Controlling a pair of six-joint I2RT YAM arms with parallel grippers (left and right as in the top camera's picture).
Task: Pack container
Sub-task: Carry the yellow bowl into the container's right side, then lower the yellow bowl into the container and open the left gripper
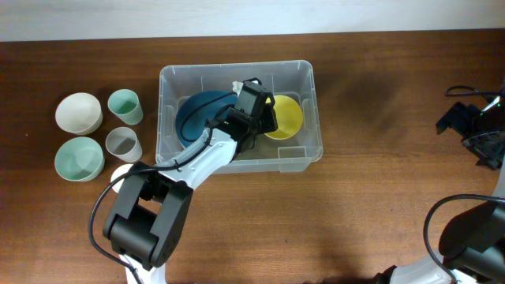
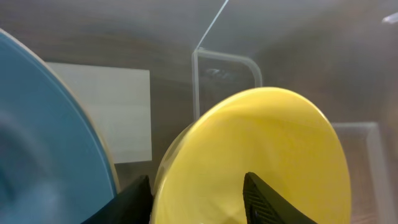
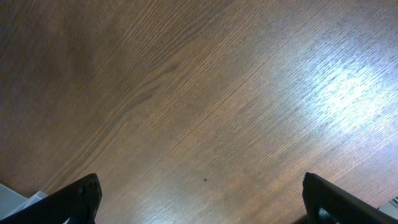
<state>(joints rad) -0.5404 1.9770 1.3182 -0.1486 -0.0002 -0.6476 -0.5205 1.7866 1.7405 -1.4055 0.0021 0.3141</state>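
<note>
Waiting well to the left of the left claw (image 2: 196, 186) are the pieces not yet packed: a cream round bowl (image 1: 78, 113), a mint-green round bowl (image 1: 79, 158), a small mint-green cup (image 1: 125, 106) and a small grey cup (image 1: 123, 144). All four sit on the brown wooden table (image 1: 379, 197), outside the bin. The claw itself is down inside the large clear rectangular plastic container (image 1: 237, 69), which sits mid-table. Just left of the claw leans a big blue round dish (image 1: 197, 114). Right at its tips is a yellow round bowl (image 1: 288, 117), with its rim between the black fingers (image 2: 261, 196). They are opening, not pinching it. I'd say two pieces are in and at least four are left. The container stands mouth up, its long axis running left to right across the table. Far to the right, the right claw (image 3: 200, 190) hangs spread wide over the wood, holding nothing.
</note>
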